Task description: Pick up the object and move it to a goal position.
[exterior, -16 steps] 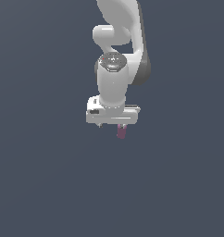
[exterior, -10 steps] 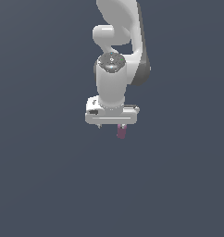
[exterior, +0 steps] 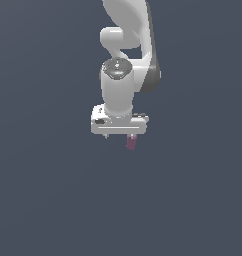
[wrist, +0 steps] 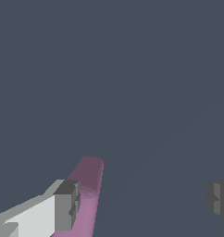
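In the exterior view the white arm came down from the top of the frame, and its end effector sat near the frame's centre over a plain dark grey ground, with the pink bar showing just below the end effector's lower edge, toward its right end. In the wrist view the end effector stood wide open, its two grey fingertips well apart, and the bar lay just beside one fingertip; whether they touched could not be told.
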`<state>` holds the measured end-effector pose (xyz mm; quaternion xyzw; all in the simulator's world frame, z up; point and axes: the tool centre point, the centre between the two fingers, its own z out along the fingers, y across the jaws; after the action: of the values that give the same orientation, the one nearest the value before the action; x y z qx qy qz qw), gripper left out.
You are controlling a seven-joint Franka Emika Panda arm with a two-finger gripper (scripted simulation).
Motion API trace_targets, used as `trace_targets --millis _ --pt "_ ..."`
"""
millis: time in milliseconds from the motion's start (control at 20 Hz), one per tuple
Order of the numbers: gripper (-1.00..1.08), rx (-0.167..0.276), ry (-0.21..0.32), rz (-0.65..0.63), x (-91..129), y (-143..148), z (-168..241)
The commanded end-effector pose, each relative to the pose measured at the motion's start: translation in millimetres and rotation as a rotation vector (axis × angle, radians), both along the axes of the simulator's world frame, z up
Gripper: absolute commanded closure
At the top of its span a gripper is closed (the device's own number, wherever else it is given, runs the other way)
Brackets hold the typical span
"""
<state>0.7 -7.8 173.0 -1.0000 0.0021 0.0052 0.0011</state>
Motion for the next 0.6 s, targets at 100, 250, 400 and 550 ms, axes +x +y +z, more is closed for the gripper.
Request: trace_targets --millis 100,250,400,550 --pt "-0.92 0.000 -0.001 -0.012 -6.5 6.7 -2.4" --pt "-0.92 -0.001 -0.002 -0.028 -14.7 14.2 -5.2" --pt "-0.92 -0.001 -0.003 -0.049 -25.9 24.0 -8.9" --pt "-0.92 -0.002 -0.005 -0.075 -40.7 35.6 -13.6"
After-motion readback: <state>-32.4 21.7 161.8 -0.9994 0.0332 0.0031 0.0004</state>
